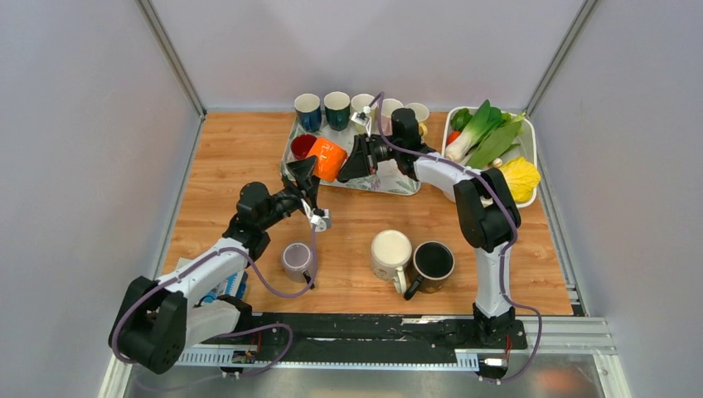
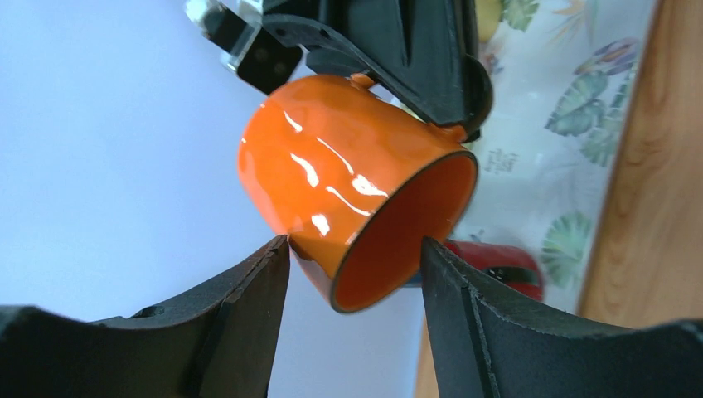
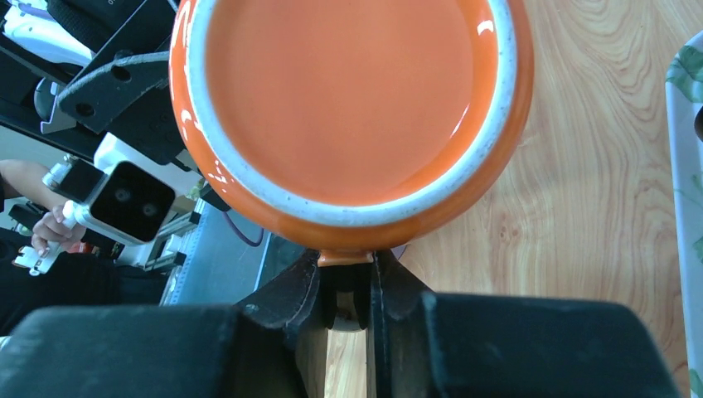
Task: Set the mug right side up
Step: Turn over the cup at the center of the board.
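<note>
the orange mug (image 1: 329,157) hangs in the air over the near left corner of the tray (image 1: 390,179), tipped on its side with its mouth turned toward the left gripper (image 1: 305,171). its glaze is smooth and very glossy, catching white streaks of light along the rounded wall, and a thin dark line runs round the lip, with the same orange inside. from the right wrist camera the underside (image 3: 348,108) shows a flat orange disc ringed by a bare, off-white, faintly speckled foot. the right gripper (image 3: 346,283) is clenched on the mug's handle, its matt black fingers pinching the small orange stub from both sides. the left gripper (image 2: 356,249) is spread wide, its black textured fingers (image 2: 249,290) standing either side of the mug's lip; whether they touch the wall cannot be told. the tray is pale with a green leaf print, and a small printed mark on it is too small to read. a red mug (image 2: 497,262) lies in the tray below. the worktop (image 1: 232,157) is wood-grained, and a cream mug (image 1: 391,253), a black mug (image 1: 433,262) and a grey mug (image 1: 297,259) stand upright on it.
</note>
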`<state>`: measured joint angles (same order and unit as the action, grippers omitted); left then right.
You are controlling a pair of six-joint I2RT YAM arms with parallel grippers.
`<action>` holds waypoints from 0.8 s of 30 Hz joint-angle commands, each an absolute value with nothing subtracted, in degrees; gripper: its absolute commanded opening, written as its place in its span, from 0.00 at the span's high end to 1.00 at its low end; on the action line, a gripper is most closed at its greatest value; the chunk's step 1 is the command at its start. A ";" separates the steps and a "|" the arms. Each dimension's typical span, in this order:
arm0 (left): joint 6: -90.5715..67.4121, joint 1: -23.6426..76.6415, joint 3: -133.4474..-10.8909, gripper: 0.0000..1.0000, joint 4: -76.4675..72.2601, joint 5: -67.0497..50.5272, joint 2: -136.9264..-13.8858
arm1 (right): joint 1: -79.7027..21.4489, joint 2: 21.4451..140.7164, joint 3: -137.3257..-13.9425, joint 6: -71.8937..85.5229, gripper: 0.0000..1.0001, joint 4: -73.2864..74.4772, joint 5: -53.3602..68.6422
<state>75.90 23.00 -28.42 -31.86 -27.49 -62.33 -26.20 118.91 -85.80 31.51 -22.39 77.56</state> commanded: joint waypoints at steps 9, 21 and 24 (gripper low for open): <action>85.86 26.12 -28.29 0.68 -52.27 -22.82 -71.39 | -26.29 117.96 -88.09 32.04 1.00 -26.25 80.42; 74.38 26.61 -30.75 1.00 -43.47 -14.28 -68.54 | -24.63 114.82 -85.70 23.40 0.06 -20.51 73.08; 66.44 26.60 -38.46 1.00 -25.16 -8.60 -66.74 | -23.85 111.03 -84.88 9.08 0.00 -12.35 69.02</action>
<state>77.45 26.26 -29.08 -40.60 -14.94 -70.46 -25.23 118.28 -85.01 26.33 -18.31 74.37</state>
